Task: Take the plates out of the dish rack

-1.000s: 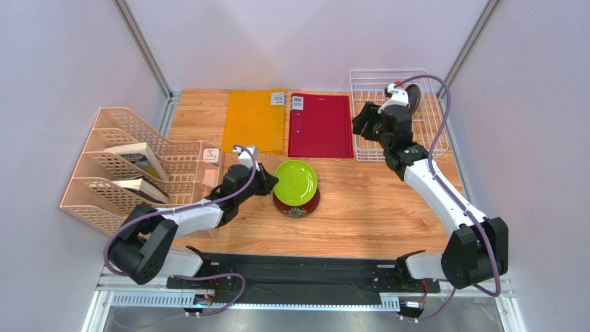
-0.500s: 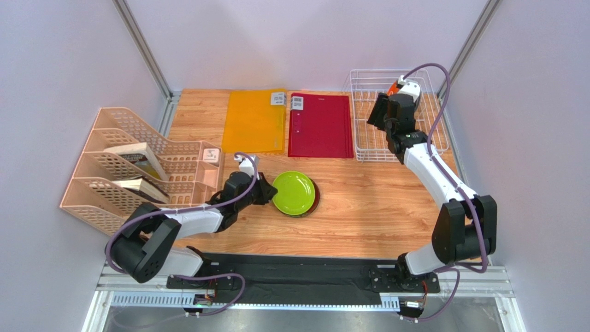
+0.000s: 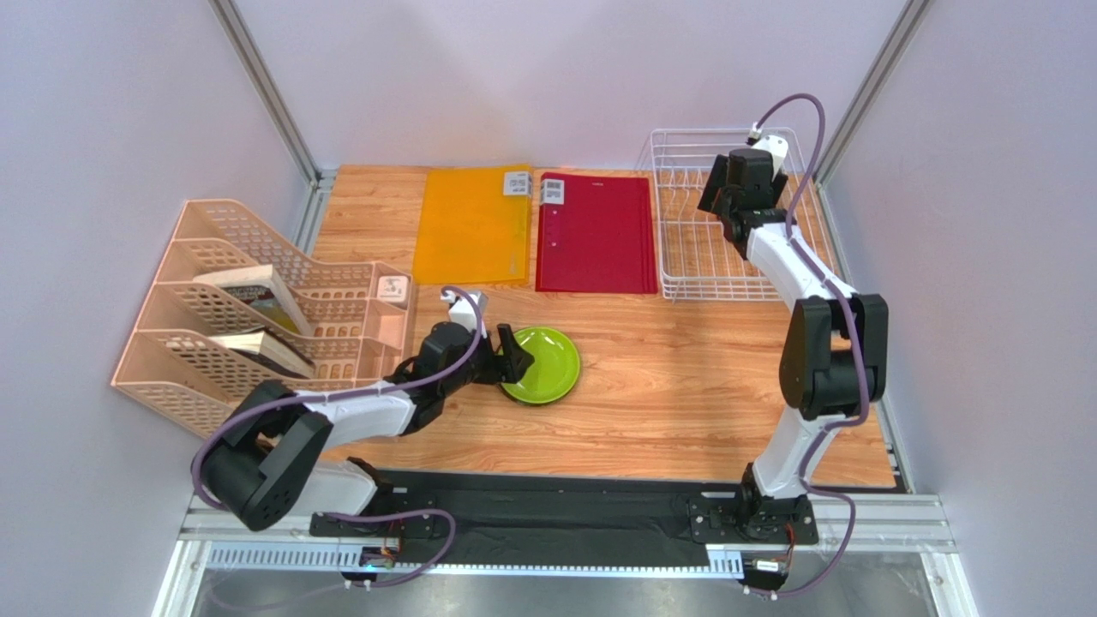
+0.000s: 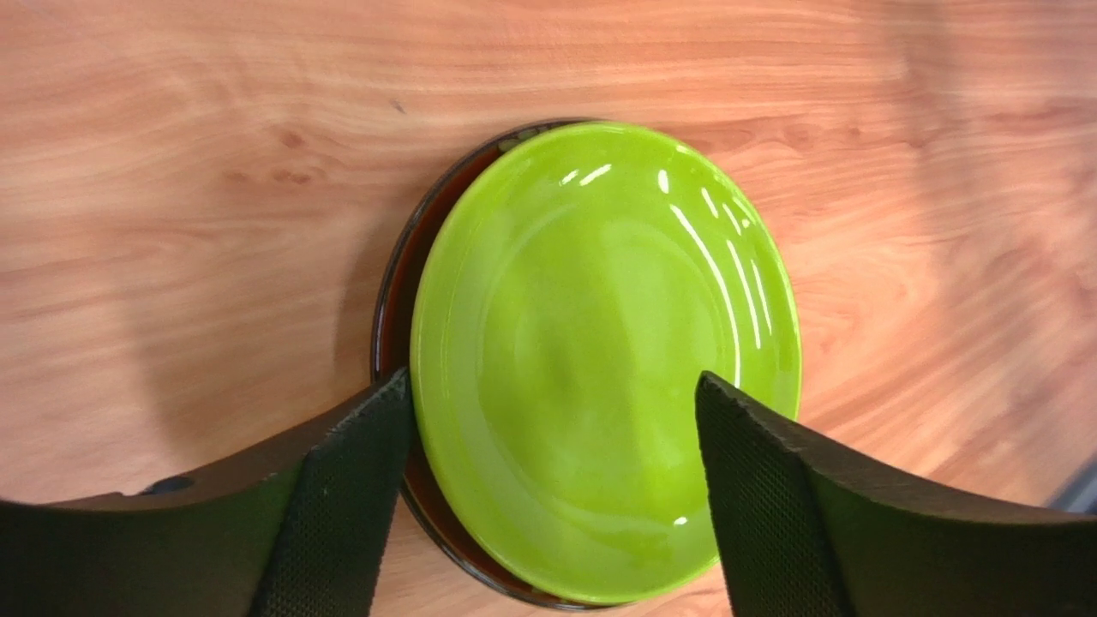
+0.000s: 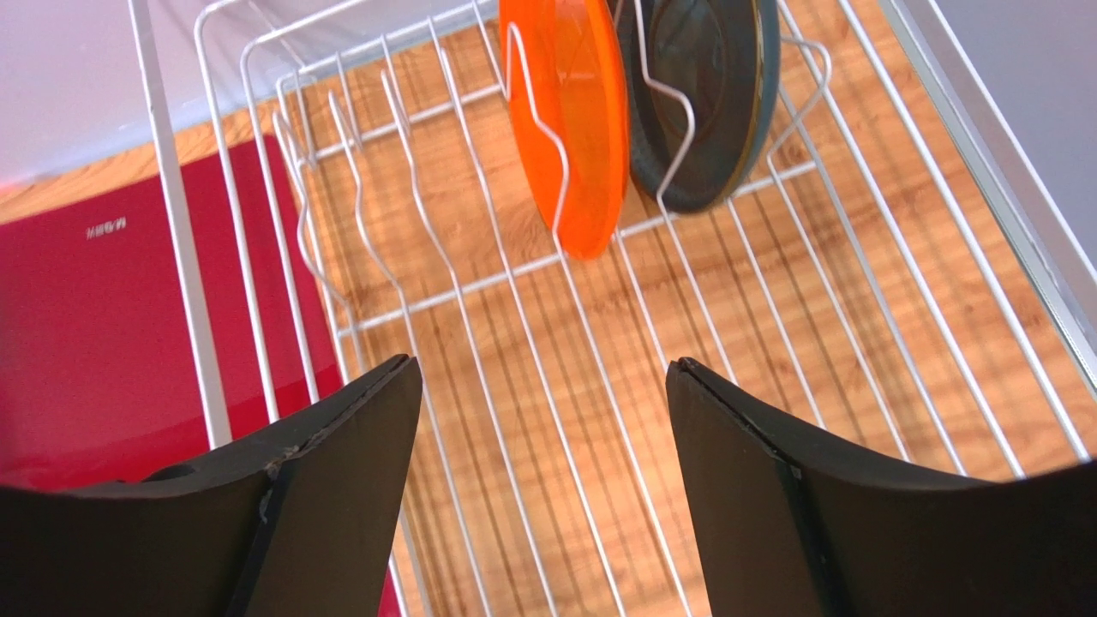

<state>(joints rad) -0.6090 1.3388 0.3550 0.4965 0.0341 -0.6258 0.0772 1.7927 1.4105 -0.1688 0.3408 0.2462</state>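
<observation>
— The lime green round plate (image 3: 542, 364): where?
— Flat on the wooden table (image 3: 695, 386), around the middle and a little toward the near edge. Stacked on the dark red round plate (image 4: 390, 321), visible only as a dark rim along one side.
— And the left jaws?
— Spread wide, one on either side of the green plate's near part, low over the stack. Gripping nothing. Contact with the rims: impossible to tell.
— The white wire dish rack (image 3: 706, 257)?
— In the far right corner of the table. Holding two plates upright on edge in neighbouring slots at its far end: the orange round plate (image 5: 567, 129) and, just beside it toward the right edge, the dark grey-teal round plate (image 5: 702, 103).
— And the right jaws?
— Wide apart and empty, hanging over the rack's wire floor, short of both plates.
— Anything else on the table?
— Flat orange rectangular folder (image 3: 473, 225) and flat red rectangular folder (image 3: 596, 232), side by side along the far edge, the red one just left of the rack. Beige plastic file organiser (image 3: 245, 321) at the left edge, books in its compartments.
</observation>
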